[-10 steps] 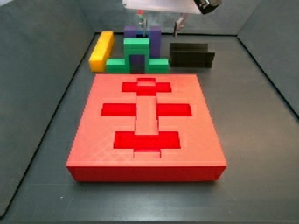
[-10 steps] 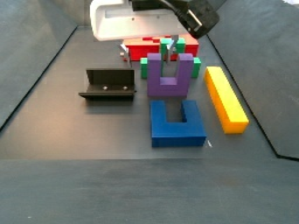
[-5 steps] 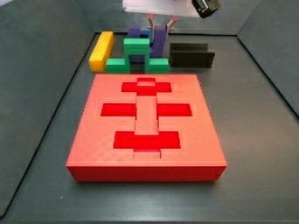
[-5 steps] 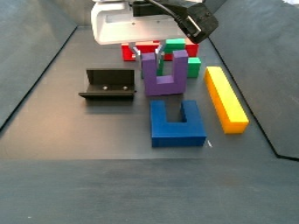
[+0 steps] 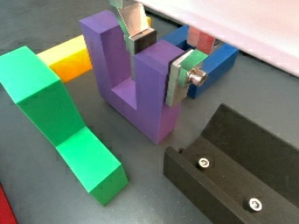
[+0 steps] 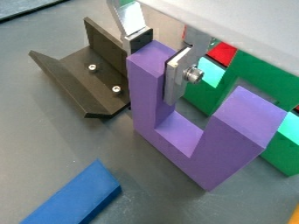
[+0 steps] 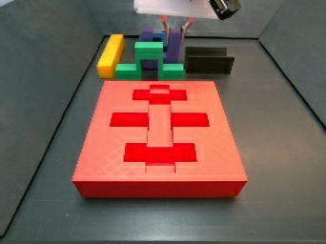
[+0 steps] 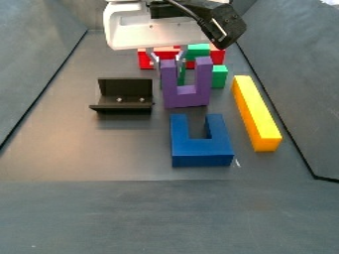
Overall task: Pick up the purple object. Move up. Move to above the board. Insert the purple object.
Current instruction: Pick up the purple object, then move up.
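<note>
The purple object (image 8: 185,91) is a U-shaped block standing prongs up on the floor between the green block (image 8: 205,55) and the blue block (image 8: 201,137). My gripper (image 5: 160,51) is down over one prong, also in the other wrist view (image 6: 158,57). The silver fingers (image 5: 184,77) press that prong from both sides, so the gripper is shut on the purple object (image 6: 198,140). In a side view the purple object (image 7: 174,52) is partly hidden behind the green block (image 7: 152,52). The red board (image 7: 114,152) lies in front, apart from the gripper (image 7: 171,38).
A long yellow bar (image 8: 255,111) lies beside the purple and blue blocks. The dark fixture (image 8: 122,97) stands on the other side, close to the gripped prong (image 6: 87,74). The green block (image 5: 59,114) stands close to the free prong. Grey walls ring the floor.
A second ago my gripper was open; it has closed on the purple object's prong. Nothing visible has moved in the last half second.
</note>
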### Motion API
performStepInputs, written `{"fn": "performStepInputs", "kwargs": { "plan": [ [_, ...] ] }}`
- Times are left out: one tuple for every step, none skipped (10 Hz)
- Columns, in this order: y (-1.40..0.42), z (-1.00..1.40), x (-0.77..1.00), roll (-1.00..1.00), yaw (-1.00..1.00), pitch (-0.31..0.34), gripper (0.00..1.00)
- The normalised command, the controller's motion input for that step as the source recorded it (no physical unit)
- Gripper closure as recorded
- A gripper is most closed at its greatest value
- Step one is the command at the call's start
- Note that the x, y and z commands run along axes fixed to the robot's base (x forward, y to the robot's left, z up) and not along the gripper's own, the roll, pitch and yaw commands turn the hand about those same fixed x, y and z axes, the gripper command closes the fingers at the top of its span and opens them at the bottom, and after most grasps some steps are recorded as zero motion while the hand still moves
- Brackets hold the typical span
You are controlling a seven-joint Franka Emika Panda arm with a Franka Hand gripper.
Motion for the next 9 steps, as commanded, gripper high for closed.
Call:
{"fn": "performStepInputs", "kwargs": {
  "plan": [
    [0.00, 0.00, 0.00, 0.00, 0.00, 0.000, 1.00],
    [0.00, 0.00, 0.00, 0.00, 0.00, 0.000, 1.00],
    [0.00, 0.00, 0.00, 0.00, 0.00, 0.000, 1.00],
    [0.00, 0.00, 0.00, 0.00, 0.00, 0.000, 1.00],
    [0.00, 0.00, 0.00, 0.00, 0.00, 0.000, 1.00],
    [0.00, 0.00, 0.00, 0.00, 0.00, 0.000, 1.00],
    [0.00, 0.00, 0.00, 0.00, 0.00, 0.000, 1.00],
    [0.00, 0.00, 0.00, 0.00, 0.00, 0.000, 1.00],
    [0.00, 0.83, 0.00, 0.00, 0.00, 0.000, 1.00]
  ]
}}
